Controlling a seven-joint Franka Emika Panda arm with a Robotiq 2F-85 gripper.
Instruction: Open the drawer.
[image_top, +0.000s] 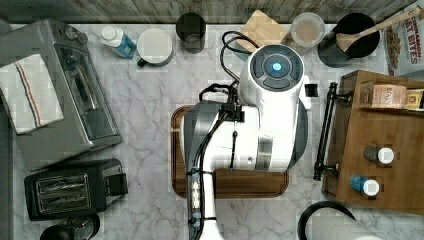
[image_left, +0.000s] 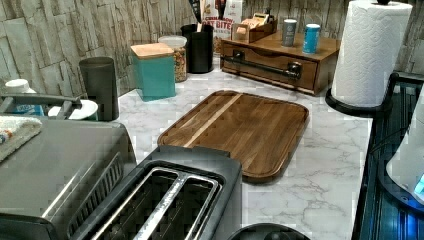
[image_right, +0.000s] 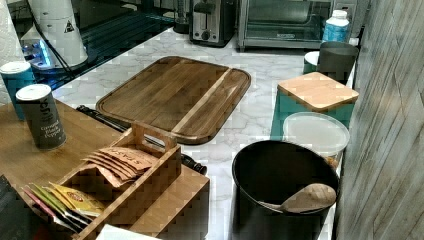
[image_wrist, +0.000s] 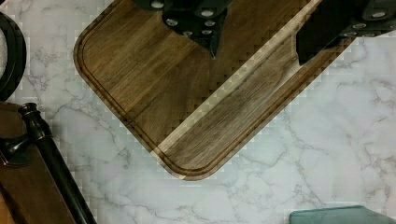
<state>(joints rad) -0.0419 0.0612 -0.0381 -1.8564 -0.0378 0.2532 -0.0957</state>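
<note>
Drawer (image_left: 270, 67) sits shut in the wooden cabinet (image_top: 385, 165) at the top view's right edge of the marble counter (image_top: 145, 100), its long black bar handle (image_top: 324, 131) facing the dark wooden tray (image_wrist: 154, 79). Above that tray hangs the claw (image_wrist: 257, 46), fingers (image_wrist: 201, 23) spread wide and holding nothing, apart from the handle.

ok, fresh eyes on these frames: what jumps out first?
The white robot arm in the top view, over the dark wooden tray with rounded corners mid-counter. At the top view's right, the wide brown wooden drawer with its long black bar handle looks shut. The open gripper hangs above the tray.
</note>
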